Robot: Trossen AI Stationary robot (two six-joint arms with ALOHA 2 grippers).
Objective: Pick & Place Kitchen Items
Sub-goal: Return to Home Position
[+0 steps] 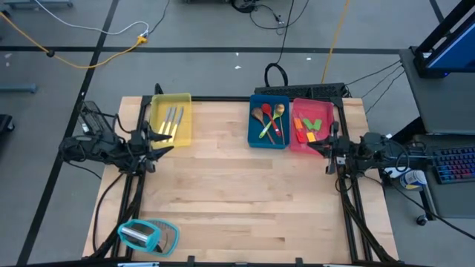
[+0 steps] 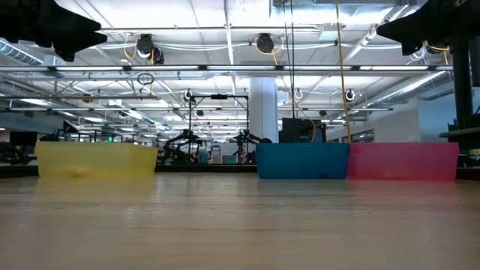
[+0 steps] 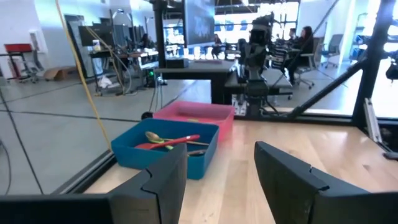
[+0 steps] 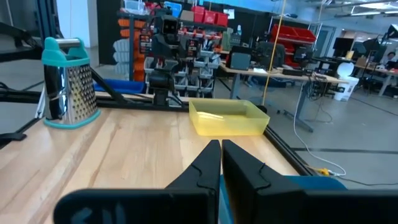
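Silver cutlery [image 1: 172, 121] lies in the yellow tray [image 1: 184, 99], spoons [image 1: 270, 119] in the blue tray [image 1: 253, 122] and spatulas [image 1: 312, 127] in the pink tray [image 1: 326, 111], sorted by kind, which I judge is why I wait at the bench's [image 1: 237, 193] side edges, left jaws parted and empty, right jaws pressed together on nothing.

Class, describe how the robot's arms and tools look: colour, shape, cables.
The left arm and right arm are black and jointed, with black cables bundled along them. The left tool and right tool each have two flat, angular black fingers narrowing towards the tips.
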